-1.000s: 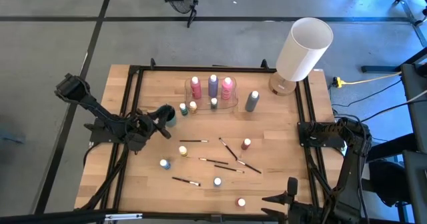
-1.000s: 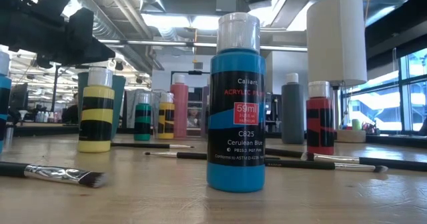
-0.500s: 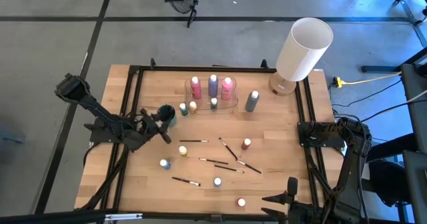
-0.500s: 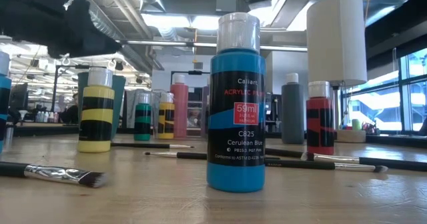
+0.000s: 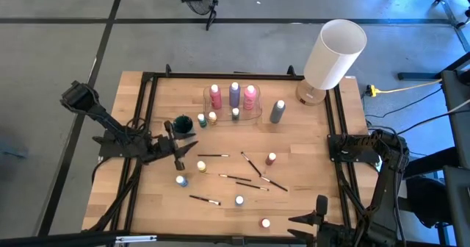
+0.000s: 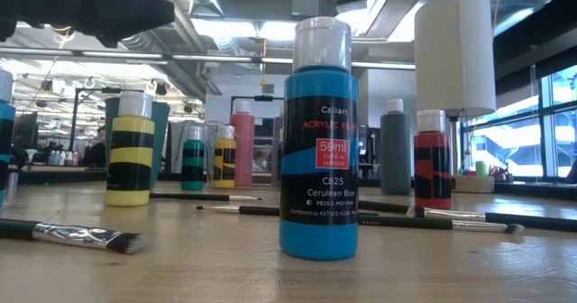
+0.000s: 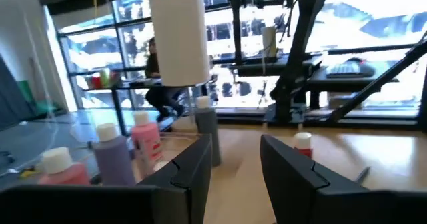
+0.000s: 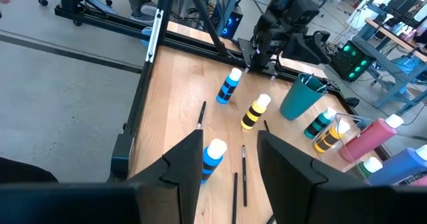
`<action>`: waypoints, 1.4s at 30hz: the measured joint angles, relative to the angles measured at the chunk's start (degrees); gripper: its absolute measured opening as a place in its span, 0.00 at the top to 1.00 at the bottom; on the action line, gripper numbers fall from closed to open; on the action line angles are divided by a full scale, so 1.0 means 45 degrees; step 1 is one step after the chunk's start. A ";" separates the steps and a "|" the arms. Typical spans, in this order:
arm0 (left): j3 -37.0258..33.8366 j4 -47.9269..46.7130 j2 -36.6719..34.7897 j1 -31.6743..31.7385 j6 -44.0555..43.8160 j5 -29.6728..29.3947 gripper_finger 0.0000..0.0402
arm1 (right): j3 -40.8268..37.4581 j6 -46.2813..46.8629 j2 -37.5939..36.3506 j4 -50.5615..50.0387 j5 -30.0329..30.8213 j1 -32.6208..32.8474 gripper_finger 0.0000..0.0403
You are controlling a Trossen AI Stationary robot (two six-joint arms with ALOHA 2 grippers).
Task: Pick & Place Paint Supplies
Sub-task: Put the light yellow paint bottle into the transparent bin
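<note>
Small paint bottles stand scattered on the wooden table: yellow (image 5: 201, 166), blue (image 5: 181, 179), red (image 5: 271, 159), another blue (image 5: 239, 200). Thin dark paintbrushes (image 5: 250, 179) lie flat between them. Taller pink (image 5: 215, 95) and purple (image 5: 234, 92) bottles stand in a clear tray, with a grey one (image 5: 277, 111) beside it. My left gripper (image 5: 181, 148) hovers open near the table's left side, just on the near side of a teal cup (image 5: 183, 123), with nothing between its fingers (image 7: 193, 174). My right gripper (image 5: 318, 209) waits open above the near right corner.
A big white cylindrical lamp (image 5: 334, 54) stands at the far right corner. A black frame rail (image 5: 147, 115) runs round the tabletop. Bare wood lies between the grey bottle and the right rail. A blue bottle (image 6: 318, 141) stands near the front edge.
My left gripper has risen from beside the teal cup and swung toward the table's near edge, turning and tipping up until it points level across the table. The gap between its fingers looks the same. The bottles and brushes have stayed put.
</note>
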 joint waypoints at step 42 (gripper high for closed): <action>0.1635 0.1560 0.0010 -0.0237 -0.1135 1.1153 0.22 | -0.0010 -0.0005 0.0670 -0.0466 -0.0901 -0.0996 0.64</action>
